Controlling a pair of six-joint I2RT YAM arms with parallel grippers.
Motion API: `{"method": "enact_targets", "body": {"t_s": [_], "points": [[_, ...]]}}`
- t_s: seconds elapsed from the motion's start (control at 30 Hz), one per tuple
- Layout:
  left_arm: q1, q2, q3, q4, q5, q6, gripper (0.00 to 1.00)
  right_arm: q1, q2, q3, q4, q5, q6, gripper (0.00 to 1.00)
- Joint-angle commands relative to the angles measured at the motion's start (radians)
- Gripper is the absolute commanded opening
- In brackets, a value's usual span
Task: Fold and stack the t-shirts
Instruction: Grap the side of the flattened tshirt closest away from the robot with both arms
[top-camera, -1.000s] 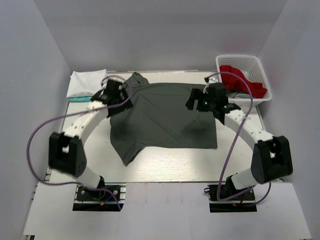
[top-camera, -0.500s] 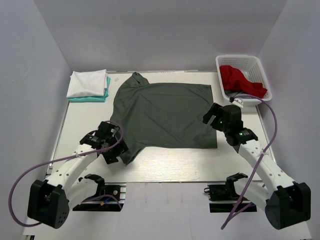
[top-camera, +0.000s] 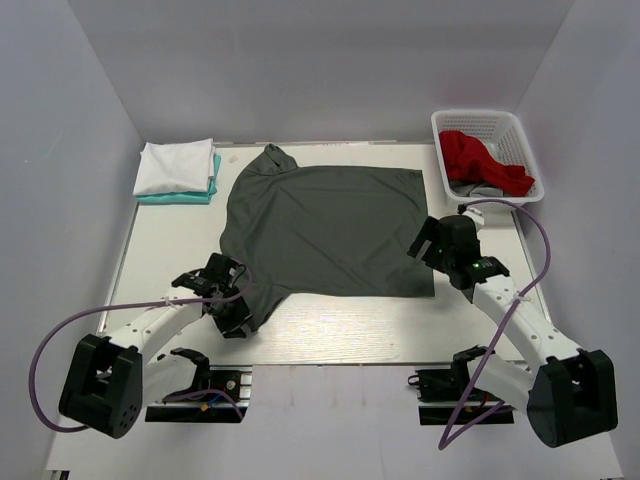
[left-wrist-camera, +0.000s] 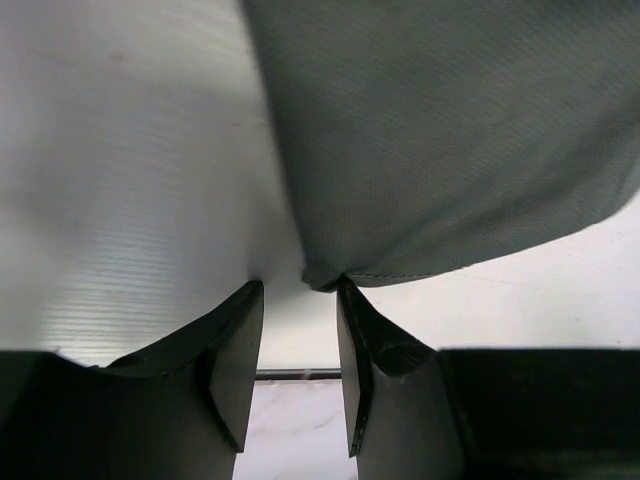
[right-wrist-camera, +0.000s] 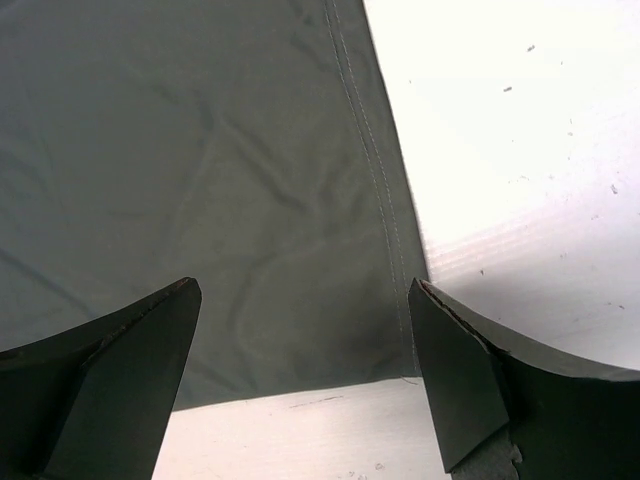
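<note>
Top external view: the grey shirt (top-camera: 325, 225) lies spread flat in the middle of the surface (top-camera: 330, 330). Its hem runs along the right. Its left side ends in a bunched point at the far end and a sleeve reaching toward the near left. The cloth is smooth, with only faint creases. At the far left corner the white shirt (top-camera: 176, 164) sits folded on top of the folded teal shirt (top-camera: 200, 197), whose edge shows along the near and right sides.

My left arm stretches low along the near left, and my left pincer (top-camera: 236, 318) sits at the tip of that near sleeve. In the left wrist view its fingers stand a narrow gap apart. The sleeve corner is right at the tips and touches the right finger, but no cloth is pinched between them. My right arm reaches in from the near right, and my right pincer (top-camera: 424, 240) hovers over the shirt's near right corner. Its fingers are spread wide, with the stitched hem showing between them.

The basket (top-camera: 492, 122) stands at the far right and holds the crumpled red shirt (top-camera: 478, 160), with a bit of grey cloth (top-camera: 486, 189) at its near edge.
</note>
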Motion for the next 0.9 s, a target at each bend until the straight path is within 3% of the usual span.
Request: {"method": "enact_targets", "body": {"t_s": [0.0,0.1,0.13,0.17,0.2,0.23,0.4,0.47,0.57,0.87], "points": [[-0.014,0.038,-0.015,0.093,-0.010,-0.007,0.47,-0.011,0.013,-0.006,-0.001,0.003,0.009,0.90],[-0.014,0.077,-0.025,0.142,-0.010,0.004,0.47,-0.012,0.029,-0.007,-0.017,0.001,0.004,0.90],[-0.014,0.101,-0.025,0.154,0.003,0.004,0.42,-0.015,0.036,-0.007,-0.023,0.001,0.004,0.90],[-0.014,0.112,-0.025,0.166,0.013,0.004,0.35,-0.014,0.041,-0.007,-0.035,0.004,0.006,0.90],[-0.014,0.121,-0.025,0.166,0.013,0.013,0.09,-0.014,0.041,-0.009,-0.058,0.006,0.010,0.90],[-0.014,0.121,-0.015,0.166,0.013,0.013,0.00,-0.018,0.041,-0.011,-0.082,0.010,0.010,0.90],[-0.014,0.071,0.017,0.116,-0.012,0.024,0.00,-0.031,0.038,-0.023,-0.175,0.012,0.036,0.90],[-0.014,0.036,0.041,0.084,-0.024,0.036,0.00,-0.032,0.029,-0.037,-0.205,0.000,0.038,0.84],[-0.014,-0.020,0.061,0.074,-0.010,0.059,0.00,-0.035,0.033,-0.061,-0.207,-0.087,0.046,0.84],[-0.014,-0.031,0.081,0.053,-0.001,0.079,0.00,-0.042,0.114,-0.118,-0.146,-0.060,0.061,0.82]]}}
